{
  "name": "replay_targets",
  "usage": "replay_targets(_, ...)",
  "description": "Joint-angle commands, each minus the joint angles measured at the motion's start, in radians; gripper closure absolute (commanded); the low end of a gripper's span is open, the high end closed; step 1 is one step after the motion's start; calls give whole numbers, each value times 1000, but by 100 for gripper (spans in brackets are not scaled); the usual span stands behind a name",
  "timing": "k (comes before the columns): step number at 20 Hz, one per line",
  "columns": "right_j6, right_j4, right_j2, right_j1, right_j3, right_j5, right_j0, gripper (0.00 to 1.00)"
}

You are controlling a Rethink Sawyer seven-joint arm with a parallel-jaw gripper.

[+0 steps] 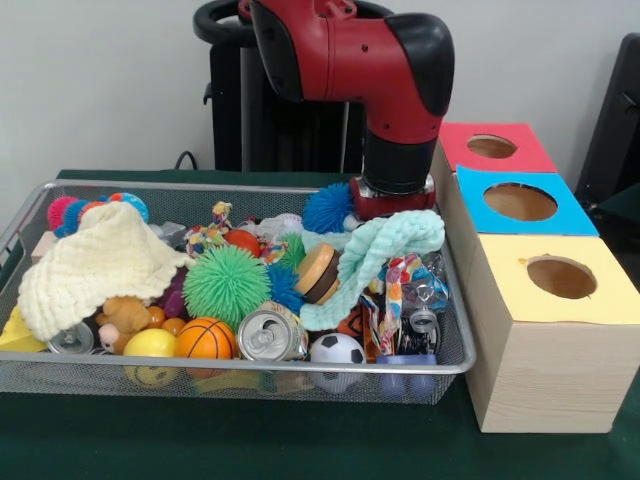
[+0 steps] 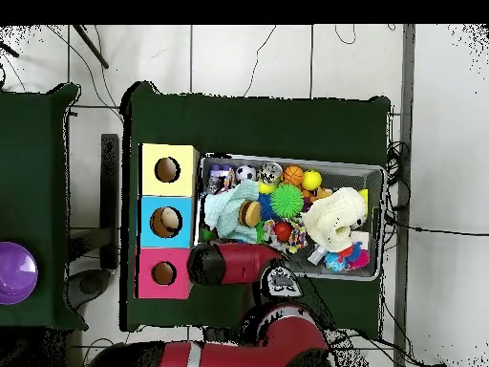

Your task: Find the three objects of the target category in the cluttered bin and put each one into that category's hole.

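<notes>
The wire mesh bin (image 1: 300, 367) is full of toys; it also shows in the overhead view (image 2: 372, 172). A knotted multicoloured rope toy (image 1: 213, 236) lies at the back middle. A multicoloured speckled textile piece (image 1: 394, 292) hangs at the front right, under the mint cloth (image 1: 385, 245). The yellow-topped box's round hole (image 1: 561, 277) is just right of the bin and also shows in the overhead view (image 2: 167, 169). My gripper (image 1: 393, 200) is low over the bin's back right corner. Its tips are hidden behind the mint cloth. In the overhead view the arm (image 2: 224, 263) covers it.
The blue-topped box (image 1: 520, 202) and red-topped box (image 1: 492, 147) stand behind the yellow one. A pale-yellow knitted cloth (image 1: 100, 262), a green spiky ball (image 1: 225, 285), a can (image 1: 268, 335), a basketball (image 1: 205, 338) and a small football (image 1: 337, 350) fill the bin.
</notes>
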Motion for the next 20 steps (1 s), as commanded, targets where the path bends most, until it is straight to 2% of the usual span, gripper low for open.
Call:
replay_targets(1, 186, 30, 43, 8, -66, -79, 36, 0)
replay_targets(6, 186, 37, 29, -20, -63, -57, 51, 0)
replay_targets(12, 168, 47, 71, -26, -80, -39, 18, 0)
replay_targets(16, 179, 48, 88, -63, -70, -82, 10, 0)
replay_targets(20, 171, 56, 105, -84, -75, -53, 3, 0)
